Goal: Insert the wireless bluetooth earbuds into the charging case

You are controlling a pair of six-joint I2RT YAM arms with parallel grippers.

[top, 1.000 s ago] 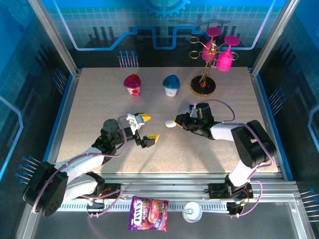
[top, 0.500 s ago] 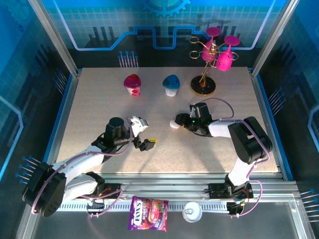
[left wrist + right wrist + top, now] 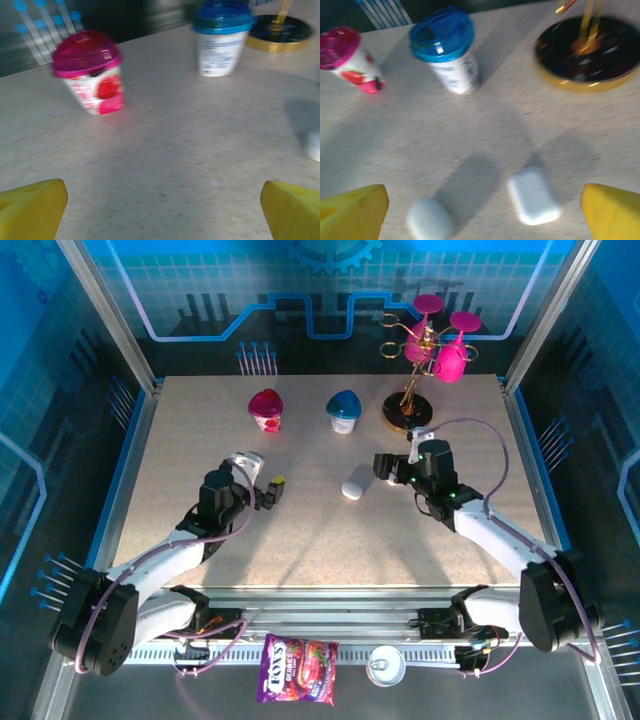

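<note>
Jaws of right gripper (image 3: 482, 212) fully spread, empty, near squarish charging case (image 3: 534, 196) and pebble-like case (image 3: 430, 220) on surface (image 3: 470, 125); left gripper (image 3: 160, 210) jaws likewise wide, empty, well apart; earbuds too small to locate; hazard: smooth case skidding off closing jaws into its neighbour.

On the speckled desk (image 3: 200, 450), a pink-lidded yogurt cup (image 3: 266, 409) stands beside a blue-lidded yogurt cup (image 3: 344, 410), apart from each other. To their right, a gold glass rack (image 3: 409, 416) on a dark round base holds pink glasses (image 3: 449, 362). Off the desk's near edge lie a purple candy bag (image 3: 297, 668) and a small white round container (image 3: 385, 667).
</note>
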